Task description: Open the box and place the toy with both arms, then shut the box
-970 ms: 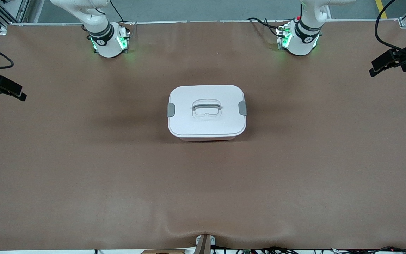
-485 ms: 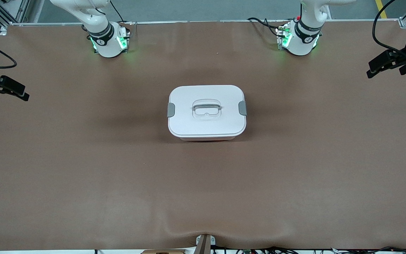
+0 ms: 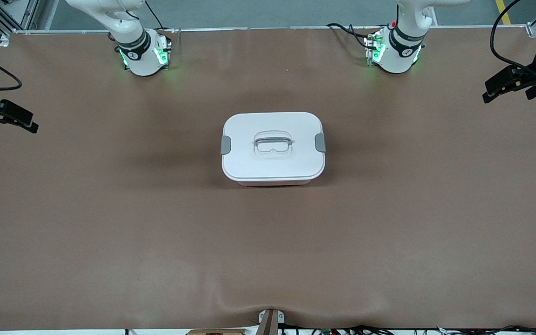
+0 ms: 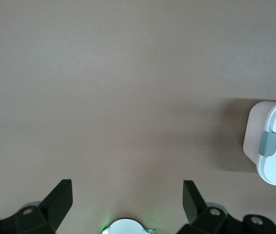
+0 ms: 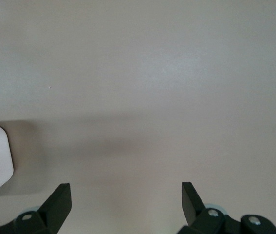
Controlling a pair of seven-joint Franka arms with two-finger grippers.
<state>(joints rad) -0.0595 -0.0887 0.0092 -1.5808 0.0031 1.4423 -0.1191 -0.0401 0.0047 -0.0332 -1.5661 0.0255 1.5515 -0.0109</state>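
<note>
Box lidded mid-table — left pincer, right pincer spread over table ends.

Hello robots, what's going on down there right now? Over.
Left gripper open, over bare table at its end. Right gripper open, over its end. Box mid-table, lid on, clips down. No toy in sight. Nothing in the way.

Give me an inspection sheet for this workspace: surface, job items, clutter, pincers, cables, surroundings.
Surface: brown table, wrinkled at the edge nearest the front camera.
Job's things: box mid-table, lid on, both clips down; toy nothing seen.
Clutter: nothing seen.
Grippers: left pincer open over bare table at its arm's end; right pincer open, likewise; neither touches the box.
Cables: bundles by both bases and along the near edge.
Surroundings: grey floor, metal framing at the corners.
</note>
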